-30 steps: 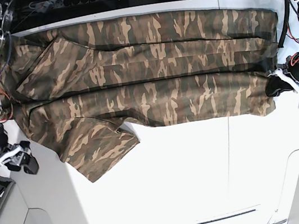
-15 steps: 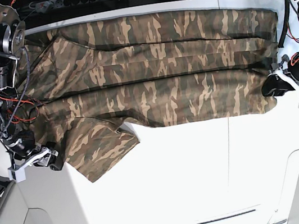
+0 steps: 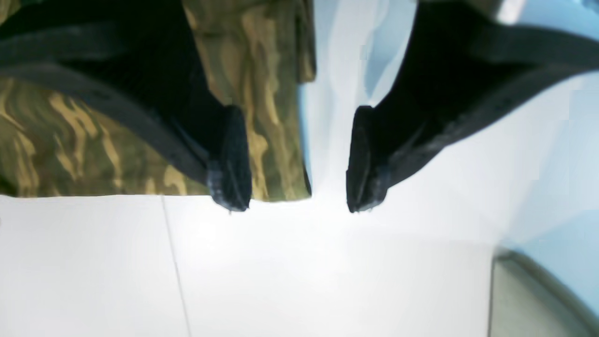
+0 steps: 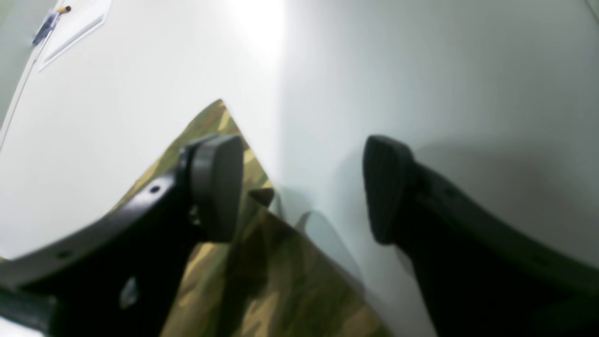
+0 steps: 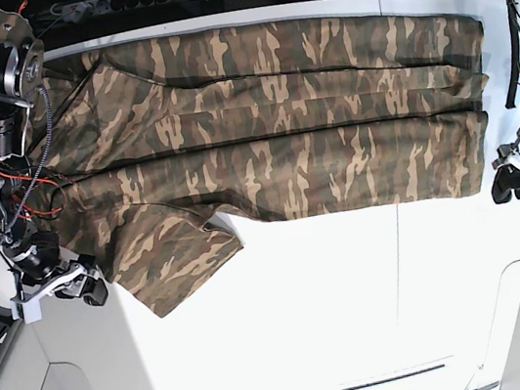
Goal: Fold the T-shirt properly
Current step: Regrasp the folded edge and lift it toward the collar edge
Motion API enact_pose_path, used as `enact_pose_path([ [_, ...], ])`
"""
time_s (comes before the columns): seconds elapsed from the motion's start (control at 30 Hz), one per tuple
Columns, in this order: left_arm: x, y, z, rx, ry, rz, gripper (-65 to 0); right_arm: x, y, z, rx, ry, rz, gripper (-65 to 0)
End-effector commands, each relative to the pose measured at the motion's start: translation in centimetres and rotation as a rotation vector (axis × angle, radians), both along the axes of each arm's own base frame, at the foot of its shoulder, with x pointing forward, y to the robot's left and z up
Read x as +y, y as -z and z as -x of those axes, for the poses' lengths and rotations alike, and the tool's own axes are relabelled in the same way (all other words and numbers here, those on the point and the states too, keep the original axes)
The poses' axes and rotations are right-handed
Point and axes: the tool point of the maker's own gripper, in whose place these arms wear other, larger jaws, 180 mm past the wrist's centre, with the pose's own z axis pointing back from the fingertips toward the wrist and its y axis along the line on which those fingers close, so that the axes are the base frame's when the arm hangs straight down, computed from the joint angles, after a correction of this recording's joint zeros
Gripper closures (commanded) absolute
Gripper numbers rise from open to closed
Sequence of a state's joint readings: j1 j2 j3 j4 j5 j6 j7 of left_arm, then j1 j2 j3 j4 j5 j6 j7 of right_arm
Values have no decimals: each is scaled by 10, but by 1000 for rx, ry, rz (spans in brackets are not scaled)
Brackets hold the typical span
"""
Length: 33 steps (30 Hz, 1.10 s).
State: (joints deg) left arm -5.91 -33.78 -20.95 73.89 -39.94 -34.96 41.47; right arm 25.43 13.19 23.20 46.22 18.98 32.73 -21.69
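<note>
The shirt lies spread across the far half of the white table, folded lengthwise into long bands, with one sleeve sticking out toward the near edge on the base view's left. Only the base view shows this whole layout; each wrist view catches just a corner of cloth.

The left gripper sits at the base view's right edge, just off the shirt's lower right corner. In its wrist view the left gripper has its jaws spread, the shirt's corner and bare table showing between them. One fingertip stands over the shirt's edge; the other is over the white top. The pad does not touch the cloth.

The right gripper is at the base view's left, beside the sleeve. Its wrist view shows the right gripper with jaws apart and empty. One pad hangs above a pointed corner of the shirt, the other pad above bare table. A thin seam in the table shows in the left wrist view.
</note>
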Motion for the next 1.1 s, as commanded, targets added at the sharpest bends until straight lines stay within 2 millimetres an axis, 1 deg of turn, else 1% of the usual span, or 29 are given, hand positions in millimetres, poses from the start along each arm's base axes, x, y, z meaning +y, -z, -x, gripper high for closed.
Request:
enact_pose_path([
  [0.0, 5, -21, -10, -68, -2, -9, -360, -9, -23, -15, -68, 22, 6, -403],
  [0.1, 8, -10, -9, -66, -25, -9, -383, -10, -24, -16, -73, 28, 6, -403],
  [0.17, 14, 5, -6, -50, -51, -9, -396, -8, -22, -15, -68, 26, 3, -403],
  [0.3, 22, 36, 3, 17, -95, 36, -396, -1, -9, -11, -34, 22, -14, -403],
  [0.37, 21, 46, 4, 38, -96, 63, -396, 1, -1, -9, -19, 25, -28, -403],
  [0.43, 16, 49, 3, 37, -84, 97, -396, 5, 7, -6, 0, 25, -42, -403],
  [0.53, 11, 46, 0, 16, -81, 134, -396, 18, 13, -3, 10, 1, -67, -403],
  [0.67, 9, 43, -4, 12, -78, 154, -396, 37, 16, -4, 14, -18, -93, -403],
  [0.8, 2, 45, -6, 24, -61, 158, -395, 53, 17, -4, 15, -44, -109, -403],
  [0.9, -4, 48, -7, 37, -41, 153, -394, 70, 19, -4, 24, -91, -98, -403],
  [0.93, -7, 49, -7, 41, -34, 152, -386, 75, 20, -3, 28, -111, -89, -403],
  [0.97, -8, 50, -7, 48, -27, 150, -363, 81, 21, -2, 33, -131, -79, -403],
  [1.0, -10, 51, -7, 50, -23, 149, -317, 85, 23, -1, 38, -149, -68, -403],
  [1.07, -10, 51, -7, 51, -22, 149, -203, 93, 25, 0, 48, -177, -51, -394],
])
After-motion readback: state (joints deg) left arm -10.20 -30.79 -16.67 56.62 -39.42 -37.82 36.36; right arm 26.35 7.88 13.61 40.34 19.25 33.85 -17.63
